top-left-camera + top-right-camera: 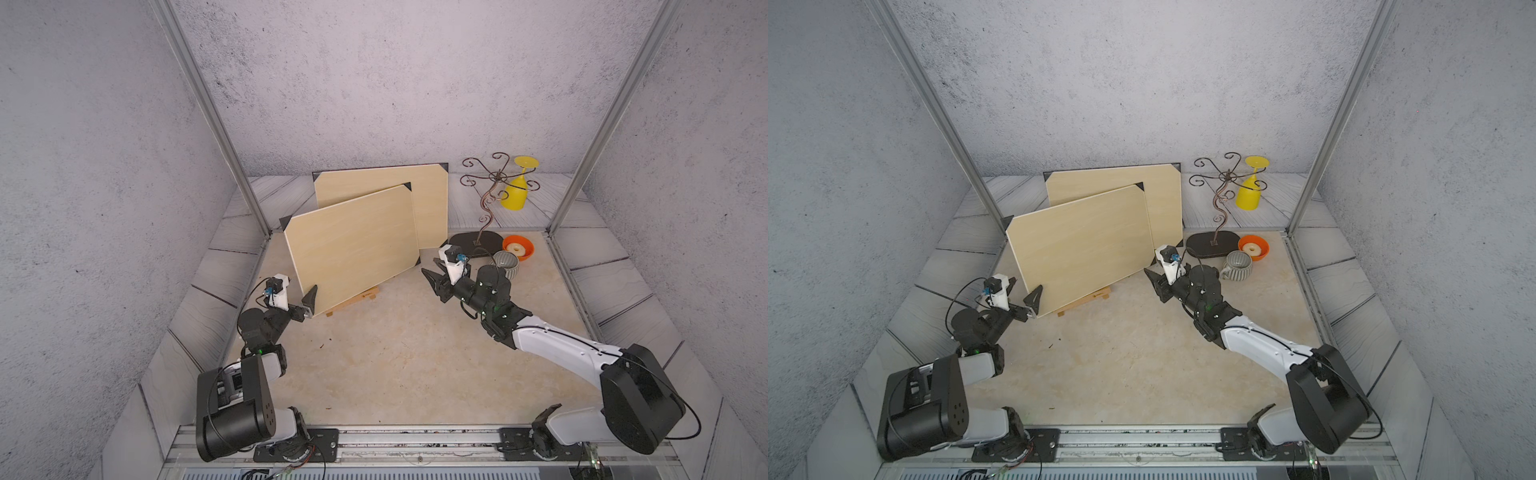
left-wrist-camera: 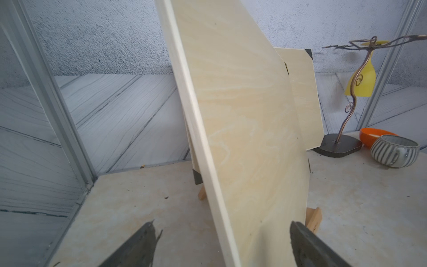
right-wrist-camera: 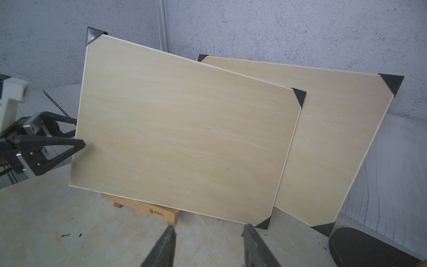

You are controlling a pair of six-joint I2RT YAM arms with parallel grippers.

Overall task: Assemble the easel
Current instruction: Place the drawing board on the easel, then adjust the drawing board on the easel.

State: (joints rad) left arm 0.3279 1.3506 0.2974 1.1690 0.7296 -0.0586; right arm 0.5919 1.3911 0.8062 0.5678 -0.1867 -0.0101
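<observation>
A robot lab cell: printed backdrop walls (image 1: pixel 374 83) framed by aluminium posts (image 1: pixel 212 116), robot arms (image 1: pixel 552 340) bolted to a metal rail (image 1: pixel 415 436) edging the marble-look counter (image 1: pixel 395 365).

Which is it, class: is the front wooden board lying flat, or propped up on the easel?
Propped up: the front board stands on its long edge on the wooden easel, tilted back.

board (image 1: pixel 353 245): pale wood, smooth, matt | easel (image 3: pixel 147 209): bare wood | stand (image 1: pixel 482 245): dark metal | tabletop (image 1: pixel 395 353): marbled, matt

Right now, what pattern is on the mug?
The mug has dark vertical stripes on pale grey, clearest in the left wrist view.
</observation>
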